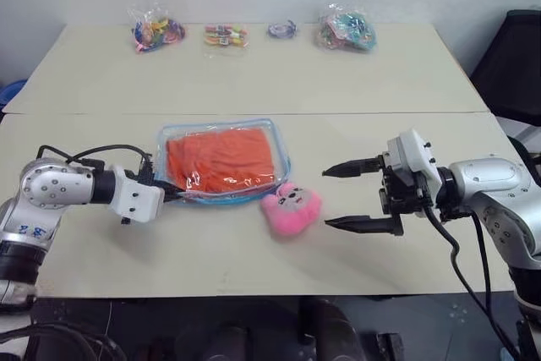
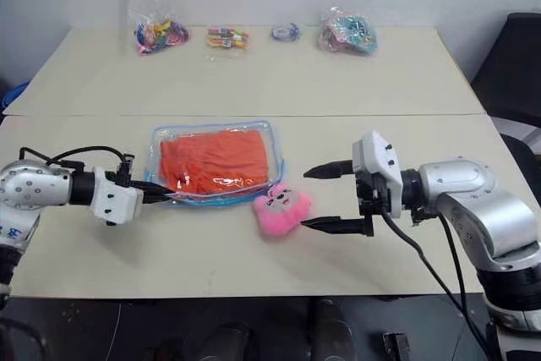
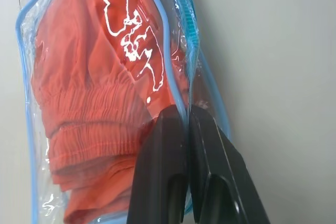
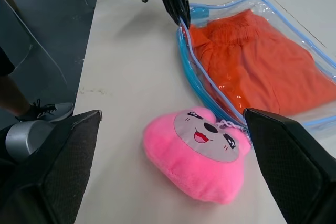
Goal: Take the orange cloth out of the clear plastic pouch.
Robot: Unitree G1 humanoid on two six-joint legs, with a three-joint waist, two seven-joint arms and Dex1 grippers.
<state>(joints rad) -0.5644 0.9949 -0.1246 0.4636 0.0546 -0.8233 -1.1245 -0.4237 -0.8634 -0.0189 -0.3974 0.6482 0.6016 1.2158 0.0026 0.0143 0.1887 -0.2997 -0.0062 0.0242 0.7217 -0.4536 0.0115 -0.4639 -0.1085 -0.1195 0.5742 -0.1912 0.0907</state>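
Pouch: the clear plastic pouch lies flat near the middle of the table, its long side running left to right across the robot's front, light-blue zipper edging all round.
Cloth: the orange cloth is folded inside the pouch and fills most of it; none of it is out yet.
Left gripper: the left gripper reaches in from the left, and its fingers are pressed together on the pouch's near-left corner, pinching the blue edge and the clear film there. In the left wrist view the edge strip runs right down between the two black fingers.
Right gripper: the right gripper hovers well to the right of the pouch, pointing left toward it, jaws spread wide and holding nothing.
Between them: a pink plush toy sits just beside the pouch's near-right corner, directly in the right gripper's line toward the pouch.
Key relation: the pouch lies left of the free hand; the left arm is nearer and already anchors it.
Judgement: the right hand probably goes to grip the toy itself, which is corded to the zipper edge.
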